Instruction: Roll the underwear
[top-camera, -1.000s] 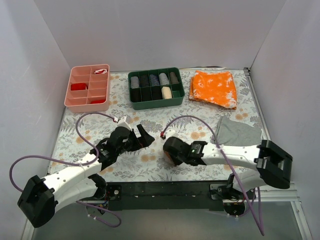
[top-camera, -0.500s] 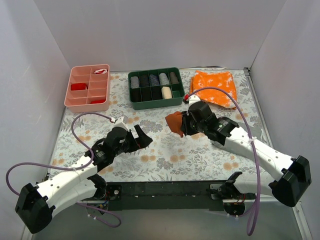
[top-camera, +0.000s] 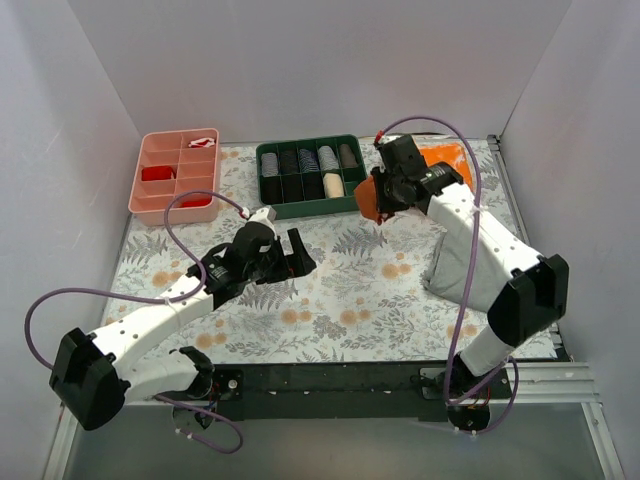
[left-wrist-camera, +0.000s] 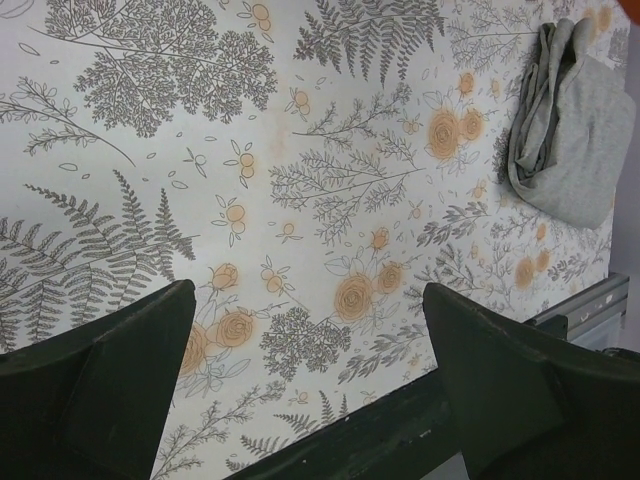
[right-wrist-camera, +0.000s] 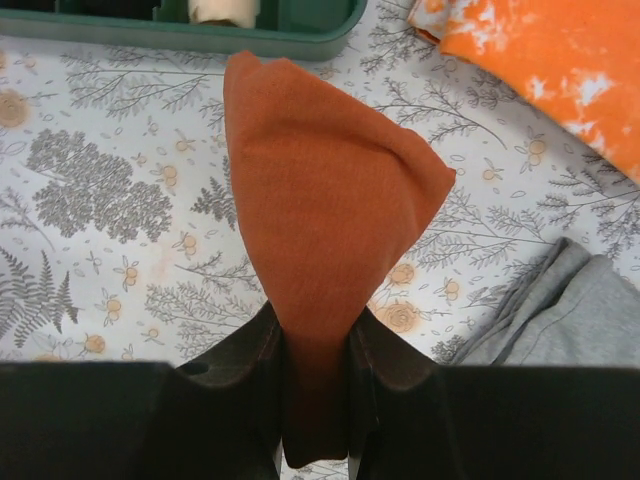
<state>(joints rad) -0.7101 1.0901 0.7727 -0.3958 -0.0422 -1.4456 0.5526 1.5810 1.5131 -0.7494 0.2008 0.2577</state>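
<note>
Black fingers (left-wrist-camera: 100, 380) of the left gripper (top-camera: 292, 258) spread empty over the flowered mat (top-camera: 340, 300) while, just beside the green sorting tray (top-camera: 315, 209), the right gripper (right-wrist-camera: 315, 345) pinches the rust-brown underwear (right-wrist-camera: 330, 210) aloft as a loosely hanging wedge, neither rolled nor ready for placement.

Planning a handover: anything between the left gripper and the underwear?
Nothing visible. The right gripper is shut on the underwear, beside the right end of the green tray. The left gripper is open, and only bare floral mat lies between them.
</note>
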